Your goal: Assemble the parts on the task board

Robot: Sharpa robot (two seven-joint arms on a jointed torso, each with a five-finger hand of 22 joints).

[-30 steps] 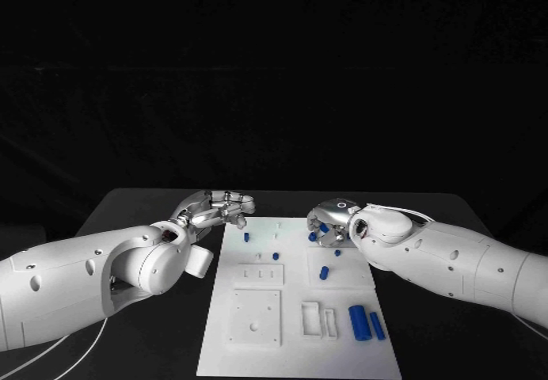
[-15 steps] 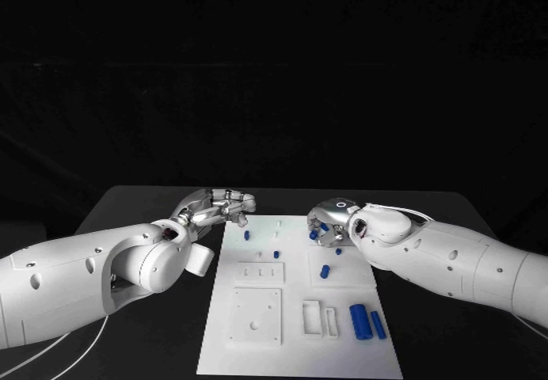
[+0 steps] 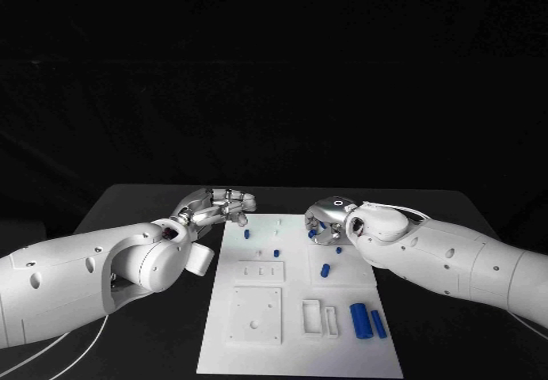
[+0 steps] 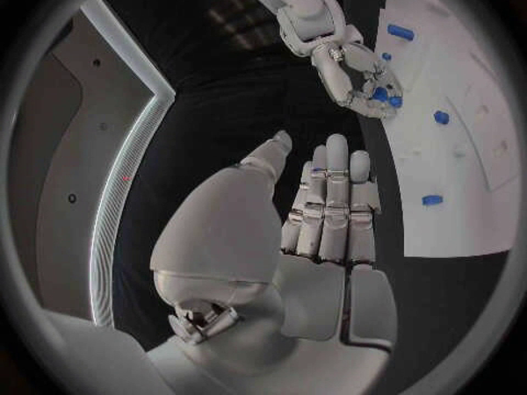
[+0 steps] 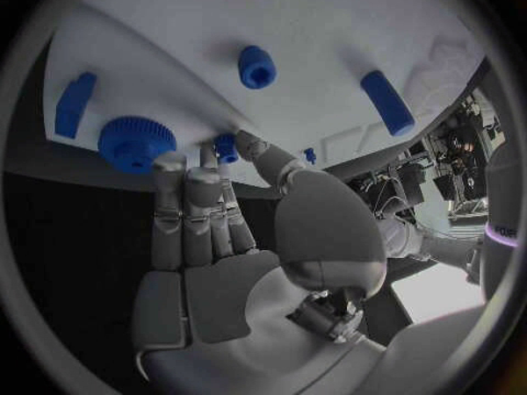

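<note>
Your task board (image 3: 299, 305) lies flat in the middle of the black worktop (image 3: 137, 207), white, with shallow recessed plates and slots toward the near end. Blue parts are scattered over it: two long cylinders (image 3: 359, 320) side by side near the board's right edge, a short peg (image 3: 325, 271) mid-board, a small stud (image 3: 275, 254) left of it, and another small peg (image 3: 245, 234) near the far left edge. Your right hand (image 3: 328, 221) sits low over the far right part of the board, fingers (image 5: 187, 224) curled, thumb and index closing around a small blue part beside a knurled blue knob (image 5: 136, 142); the fingertips look to be at or just beside it, but you cannot tell from these views whether anything is actually pinched. Your left hand (image 3: 217, 207) hangs just off the board's far left corner, fingers (image 4: 335, 211) straight and side by side, carrying nothing. Handling judgement: the parts look like small rigid plastic, light, smooth on the cylinder walls and apt to roll or skid on the slick board. Take the knob by its ribbed rim, where the fingers get bite; take the cylinders across the middle of their length, not at the ends. Expect the board itself to slide if you push sideways.
</note>
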